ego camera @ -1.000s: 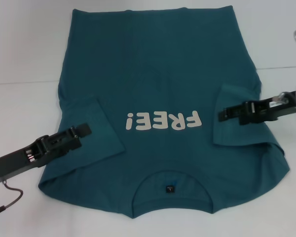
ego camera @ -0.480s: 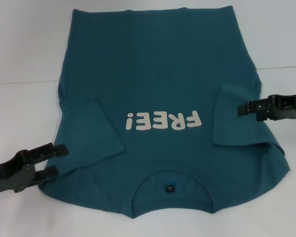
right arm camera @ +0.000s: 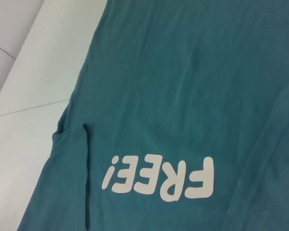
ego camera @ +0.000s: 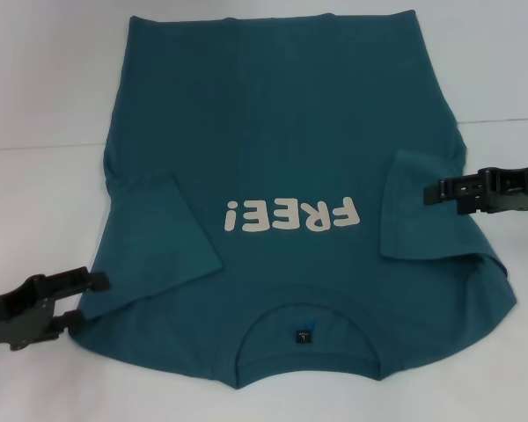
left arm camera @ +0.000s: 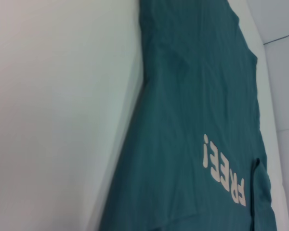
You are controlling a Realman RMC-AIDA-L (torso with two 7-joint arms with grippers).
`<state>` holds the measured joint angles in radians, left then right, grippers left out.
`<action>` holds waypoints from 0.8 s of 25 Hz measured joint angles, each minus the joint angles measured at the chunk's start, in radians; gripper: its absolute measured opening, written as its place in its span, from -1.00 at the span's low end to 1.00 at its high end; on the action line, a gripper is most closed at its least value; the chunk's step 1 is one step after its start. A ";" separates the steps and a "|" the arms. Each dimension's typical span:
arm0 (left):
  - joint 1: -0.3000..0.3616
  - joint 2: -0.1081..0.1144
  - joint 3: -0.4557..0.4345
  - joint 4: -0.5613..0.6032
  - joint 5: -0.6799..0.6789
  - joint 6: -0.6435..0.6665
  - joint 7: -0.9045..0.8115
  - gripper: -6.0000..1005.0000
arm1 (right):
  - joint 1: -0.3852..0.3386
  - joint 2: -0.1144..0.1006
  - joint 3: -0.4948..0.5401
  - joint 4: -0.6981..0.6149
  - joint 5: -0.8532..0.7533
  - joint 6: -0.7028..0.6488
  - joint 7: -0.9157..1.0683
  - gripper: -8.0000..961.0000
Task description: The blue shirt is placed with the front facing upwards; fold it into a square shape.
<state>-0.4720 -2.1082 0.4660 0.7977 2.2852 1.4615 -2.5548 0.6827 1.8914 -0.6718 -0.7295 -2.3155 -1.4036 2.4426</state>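
Lying collar toward the robot: blue shirt (ego camera: 290, 132), lengthwise.

- The place looks like a robot test bench or lab rather than a home.
- A plain white table (ego camera: 44, 211) fills the views, bare of household things.
- Two black robot grippers reach in from the sides over a shirt.

I see my left gripper (ego camera: 92, 296) low at eight o'clock, fingers parted, pointing toward three. My right gripper (ego camera: 433, 191) sits out at three o'clock (fingers spread too), reaching in toward nine, arm level.
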 joint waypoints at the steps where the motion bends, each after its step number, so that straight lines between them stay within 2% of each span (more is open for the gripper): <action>1: 0.002 0.000 -0.001 0.000 0.002 0.000 -0.003 0.68 | 0.000 0.000 0.000 0.000 0.000 0.001 0.000 0.78; 11: 0.023 0.002 -0.052 -0.009 0.044 0.050 -0.039 0.67 | -0.002 -0.001 0.002 -0.002 0.001 0.005 0.003 0.79; 20: 0.016 0.005 -0.057 -0.016 0.091 0.043 -0.110 0.67 | -0.005 -0.002 0.002 0.000 0.001 0.007 0.003 0.78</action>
<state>-0.4557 -2.1030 0.4095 0.7815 2.3760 1.5045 -2.6649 0.6781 1.8898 -0.6696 -0.7298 -2.3147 -1.3969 2.4459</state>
